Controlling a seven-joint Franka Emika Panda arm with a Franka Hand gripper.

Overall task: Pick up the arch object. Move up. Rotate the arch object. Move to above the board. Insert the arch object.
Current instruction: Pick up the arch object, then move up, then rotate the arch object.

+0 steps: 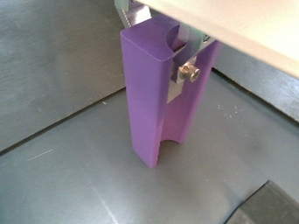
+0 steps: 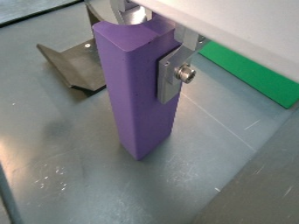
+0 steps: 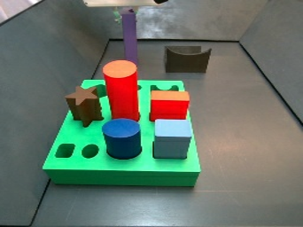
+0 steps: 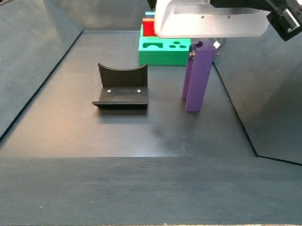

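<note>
Clearly the task is at its start: the arch object (image 4: 197, 78) stands upright on the grey surface (image 4: 141, 132), its foot apparently resting there in a side view, so the lift is judged not yet done. Rotation, the move over the board (image 3: 124, 158) and the insertion all remain. The gripper (image 2: 163, 54) sits at the top of the arch object, and in both wrist views a silver finger plate (image 2: 179, 72) with its bolt lies flat against the purple side near the upper end. The jaws stand narrow, closed onto the arch object's top, though the far finger is mostly hidden behind the block.

The arm comes straight down from above, its white wrist housing hanging directly over the arch object in a side view. The arch object stands just beside the board, apart from it, on the side away from the blue cylinder (image 3: 120, 138). A dark grey notched block (image 4: 120, 86) lies near the arch object, not touching it.
</note>
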